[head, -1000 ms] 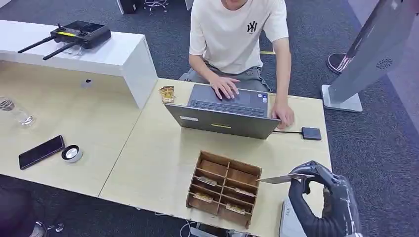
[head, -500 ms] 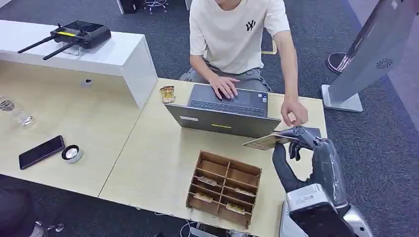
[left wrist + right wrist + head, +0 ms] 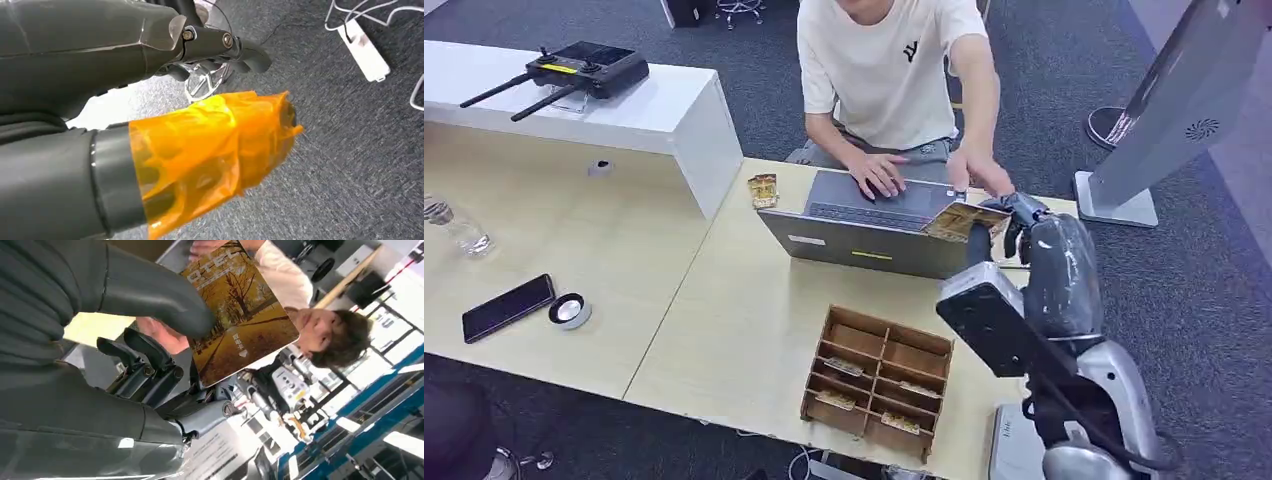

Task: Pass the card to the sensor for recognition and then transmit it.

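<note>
Evidently the hand-over step is under way: the right hand [image 3: 1024,222], at centre right of the head view, is pinching the card [image 3: 964,219] by one edge between thumb and fingers and holding it out above the laptop [image 3: 874,228]. A person's hand [image 3: 980,178] is hovering just beside the card's upper edge; contact cannot be told. Next, the robot should be loosening its pinch only once the person grips. The left hand [image 3: 215,47] is hanging above the carpet, whether closed cannot be told.
</note>
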